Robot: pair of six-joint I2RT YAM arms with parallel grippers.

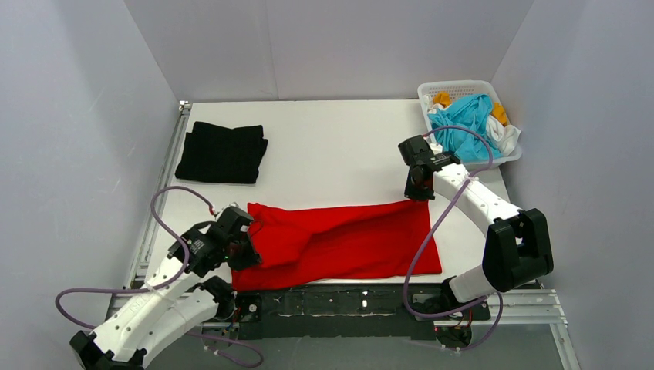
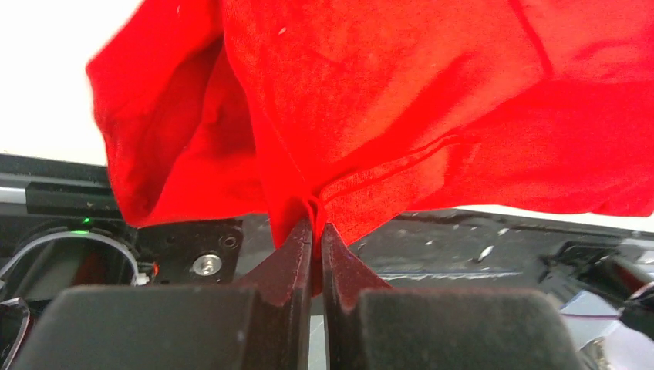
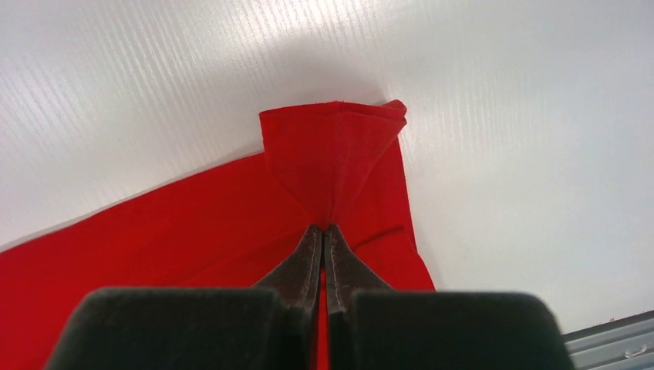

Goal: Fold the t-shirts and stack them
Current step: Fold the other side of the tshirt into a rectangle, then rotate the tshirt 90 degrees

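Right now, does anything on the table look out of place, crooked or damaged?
Nothing looks damaged. Only the red t-shirt lies rumpled: its left end is bunched where the left gripper pinches it, while the right gripper pinches its far right corner. The black t-shirt sits neatly folded.

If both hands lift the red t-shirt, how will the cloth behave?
Probably floppy: the red t-shirt bunches and droops around the left hand. Likely to sag in the middle, as the right hand pinches only one corner.
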